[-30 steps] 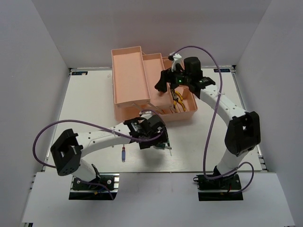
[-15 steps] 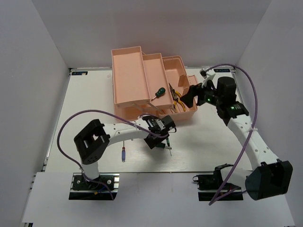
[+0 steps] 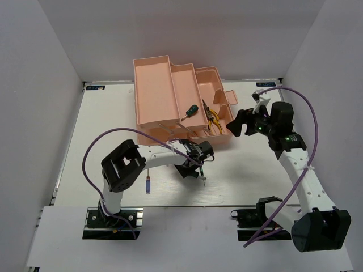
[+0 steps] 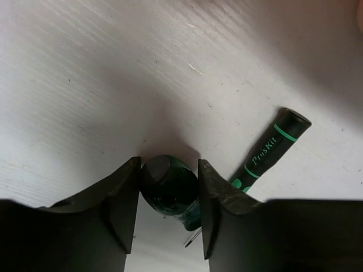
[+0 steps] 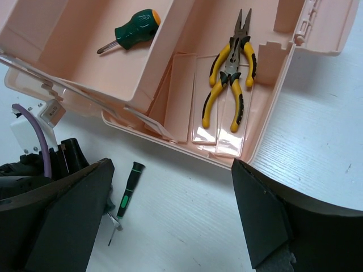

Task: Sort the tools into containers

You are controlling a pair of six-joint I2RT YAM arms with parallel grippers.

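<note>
My left gripper [image 4: 169, 191] was narrow, pads tight on both sides of the stubby screwdriver [image 4: 170, 187]. I saw its dark-green handle almost end-on, butt out past my fingertips. It rested on the white table [image 4: 85, 79].

Just right of my right finger lay the slim black-green screwdriver [image 4: 271, 148], flat on the table. Its long axis ran diagonal, butt end away to the far right, shaft end toward my finger.

Off to my left and nearer my base lay the purple screwdriver [image 3: 147, 185], well apart, long axis near-to-far; tip direction too small to tell.

Beyond my left fingers stood the pink toolbox [image 5: 62, 39], trays folded open.

My right gripper [image 3: 237, 123] was spread wide, holding nothing, hovering beside the box's right end. Ahead of it the yellow-handled pliers [image 5: 229, 79] lay in the bottom compartment, noses pointing away from my fingers, handles toward them. I couldn't tell one pair from two. Farther left, the second stubby screwdriver [image 5: 133, 28] lay diagonal in the upper tray, handle far-right, tip near-left.
</note>
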